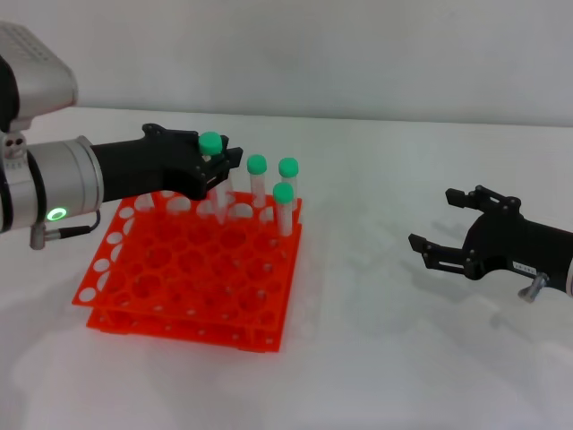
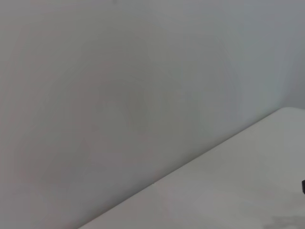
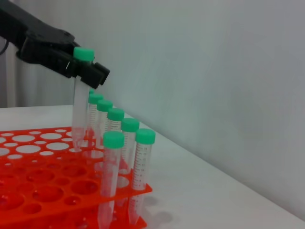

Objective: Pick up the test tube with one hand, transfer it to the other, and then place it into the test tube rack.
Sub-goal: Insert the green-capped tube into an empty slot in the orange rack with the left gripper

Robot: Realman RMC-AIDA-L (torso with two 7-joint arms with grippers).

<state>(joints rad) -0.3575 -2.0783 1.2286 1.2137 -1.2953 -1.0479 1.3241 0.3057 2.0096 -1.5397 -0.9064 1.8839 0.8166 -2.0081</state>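
A white desk [image 1: 376, 358] fills the room's foreground, with a pale wall behind it. On its left part sits the orange-red rack [image 1: 192, 269], two tiers of round holes, its far right corner lined with capped tubes [image 3: 114, 143] standing upright; the right wrist view shows five green caps there in a row and a pair at the near end.

The left arm [image 1: 54, 184], grey-white with a green ring light, reaches in over the rack's far edge. Its black left pincer [image 1: 218, 164] is pinching the tube [image 3: 79, 105] just under the green cap, holding it nearly upright. The tube's pointed tip sits at a hole in the top tier, beside the standing row; whether it has entered the hole I cannot tell for certain.

Off to the right, well apart from the rack, the right pincer [image 1: 440, 224] hovers low over the bare desk, its fingers spread wide and holding nothing.

The left wrist view gives only wall and a slice of desk edge.
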